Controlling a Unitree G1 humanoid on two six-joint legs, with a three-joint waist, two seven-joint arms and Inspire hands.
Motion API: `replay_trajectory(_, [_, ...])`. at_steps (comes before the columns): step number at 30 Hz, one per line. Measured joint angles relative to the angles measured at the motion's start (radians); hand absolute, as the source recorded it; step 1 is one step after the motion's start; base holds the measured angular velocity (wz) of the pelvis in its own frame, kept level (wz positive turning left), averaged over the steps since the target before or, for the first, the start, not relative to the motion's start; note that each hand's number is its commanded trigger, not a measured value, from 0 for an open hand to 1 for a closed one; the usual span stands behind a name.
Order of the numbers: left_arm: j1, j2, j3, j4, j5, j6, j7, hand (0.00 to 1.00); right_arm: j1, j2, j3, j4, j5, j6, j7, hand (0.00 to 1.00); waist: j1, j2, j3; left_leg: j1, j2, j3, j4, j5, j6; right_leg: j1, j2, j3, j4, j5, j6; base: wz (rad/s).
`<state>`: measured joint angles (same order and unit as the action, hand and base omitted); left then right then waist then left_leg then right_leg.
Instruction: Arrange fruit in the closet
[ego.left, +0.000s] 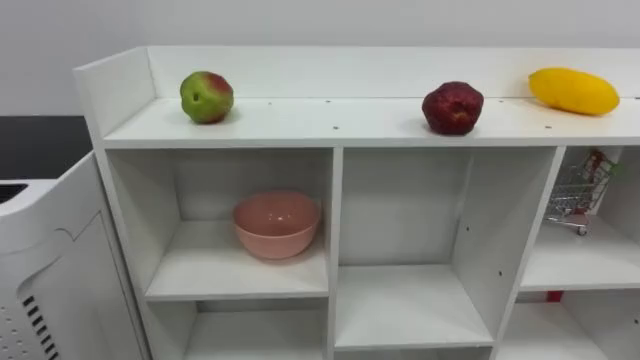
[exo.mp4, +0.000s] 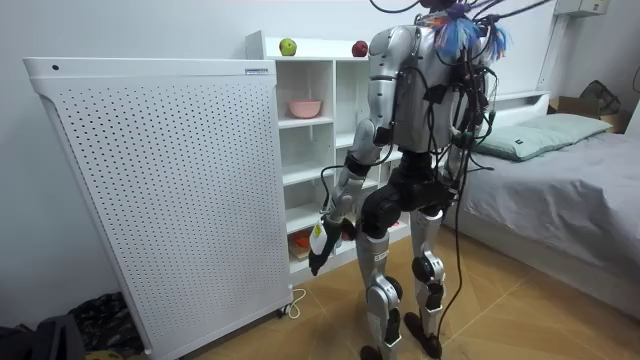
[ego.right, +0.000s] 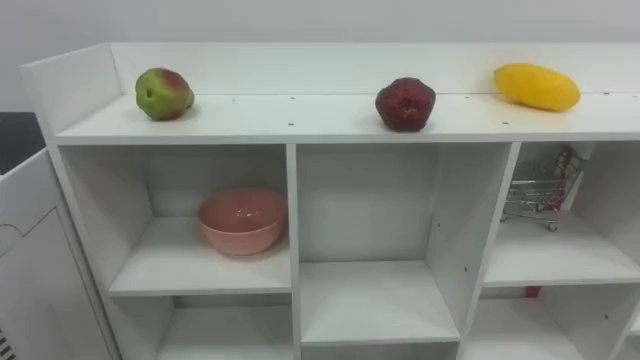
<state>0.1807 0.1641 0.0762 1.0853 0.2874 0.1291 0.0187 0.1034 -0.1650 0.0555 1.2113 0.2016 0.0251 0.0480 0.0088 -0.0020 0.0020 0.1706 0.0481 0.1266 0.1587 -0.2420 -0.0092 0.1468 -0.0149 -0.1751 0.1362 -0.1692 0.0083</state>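
well, the robot stands facing the white shelf (ego.left: 300, 122). on its top board sit a green apple (ego.left: 207, 97) at the upper left, a red fruit (ego.left: 452, 108) right of the middle, and a yellow fruit (ego.left: 573, 91) at the upper right. a pink bowl (ego.left: 276, 224) sits in the left box below. the left hand (exo.mp4: 321, 243) hangs low in the middle of the room view; i cannot tell whether it grips anything.
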Motion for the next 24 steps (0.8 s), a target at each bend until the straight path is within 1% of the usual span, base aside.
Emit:
replay_trajectory(3, [0.013,-0.005,-0.001,0.000,0.029,0.028,-0.002,0.00,0.007,0.002,-0.010,-0.001,0.003,0.000,-0.001,0.00,-0.001,0.000,0.0000,0.006,0.000,0.000,0.002,0.000,0.000,0.006,0.000,0.002,0.000,0.000,0.000,0.00])
replay_trajectory(5, [0.017,-0.016,-0.001,0.001,0.034,0.048,-0.002,0.00,0.006,0.003,-0.012,-0.001,0.019,0.005,-0.004,0.00,-0.003,0.000,0.0001,0.009,0.000,0.000,0.001,-0.001,0.000,0.012,-0.001,0.000,0.000,0.000,0.000,0.00])
replay_trajectory(8, [0.021,-0.027,-0.001,0.000,0.059,0.057,-0.002,0.00,0.007,0.006,-0.023,-0.004,0.029,0.019,-0.014,0.00,-0.004,0.000,0.0001,0.008,0.000,0.000,0.004,-0.001,0.000,0.013,0.000,0.005,0.001,0.000,0.000,0.00])
replay_trajectory(12, [0.025,-0.031,0.001,-0.001,0.059,0.062,-0.003,0.00,0.008,0.011,-0.042,-0.001,0.052,0.021,-0.031,0.00,-0.005,0.000,0.0001,0.011,-0.001,0.000,0.008,-0.001,0.001,0.015,0.000,0.009,0.000,0.000,0.000,0.00])
replay_trajectory(15, [0.028,-0.033,0.013,-0.021,0.059,0.061,0.002,0.00,0.006,0.015,-0.082,-0.008,0.069,0.022,-0.066,0.00,-0.007,-0.001,0.0001,0.011,-0.002,-0.002,0.007,-0.001,0.001,0.014,-0.002,0.008,0.000,-0.002,0.002,0.00])
replay_trajectory(16, [0.027,-0.035,0.030,-0.037,0.058,0.054,0.012,0.00,-0.004,0.015,-0.105,-0.010,0.069,0.022,-0.085,0.00,-0.006,-0.005,-0.0006,0.011,-0.003,-0.002,0.007,-0.001,0.001,0.013,-0.002,0.009,0.000,-0.002,0.002,0.00])
replay_trajectory(17, [0.021,-0.035,0.044,-0.037,0.056,0.038,0.021,0.00,-0.012,0.014,-0.143,-0.036,0.068,0.027,-0.106,0.00,-0.008,-0.005,-0.0006,0.011,-0.003,-0.002,0.006,-0.001,0.001,0.012,-0.003,0.010,0.000,-0.002,0.003,0.00])
replay_trajectory(18, [0.017,-0.033,0.047,-0.037,0.056,0.034,0.025,0.00,-0.014,0.012,-0.162,-0.058,0.068,0.028,-0.119,0.00,-0.009,-0.004,-0.0004,0.011,-0.004,-0.002,0.006,-0.001,0.001,0.012,-0.003,0.011,0.000,-0.002,0.003,0.00])
replay_trajectory(20, [-0.003,-0.025,0.050,-0.049,0.057,0.026,0.044,0.00,-0.028,0.005,-0.200,-0.168,0.062,0.028,-0.176,0.00,-0.018,-0.005,0.0004,0.013,-0.005,-0.002,0.005,-0.001,0.001,0.011,-0.004,0.012,0.001,-0.002,0.003,0.00])
replay_trajectory(21, [-0.007,-0.023,0.050,-0.050,0.056,0.021,0.046,0.00,-0.030,0.004,-0.203,-0.203,0.062,0.027,-0.189,0.00,-0.019,-0.005,0.0003,0.014,-0.005,-0.002,0.005,-0.001,0.001,0.012,-0.004,0.012,0.002,-0.002,0.003,0.00])
replay_trajectory(23, [-0.018,-0.021,0.051,-0.051,0.025,-0.004,0.050,0.00,-0.033,0.005,-0.238,-0.413,0.058,0.030,-0.235,0.00,-0.032,-0.002,0.0020,0.016,-0.005,0.006,0.005,-0.001,0.001,0.004,-0.004,0.020,0.004,-0.003,0.004,-0.08])
replay_trajectory(24, [-0.018,-0.021,0.051,-0.055,0.020,-0.008,0.050,0.00,-0.033,0.005,-0.243,-0.481,0.053,0.031,-0.248,0.00,-0.032,-0.001,0.0018,0.014,-0.005,0.008,0.005,-0.001,0.001,-0.002,-0.004,0.025,0.007,-0.003,0.004,-0.21])
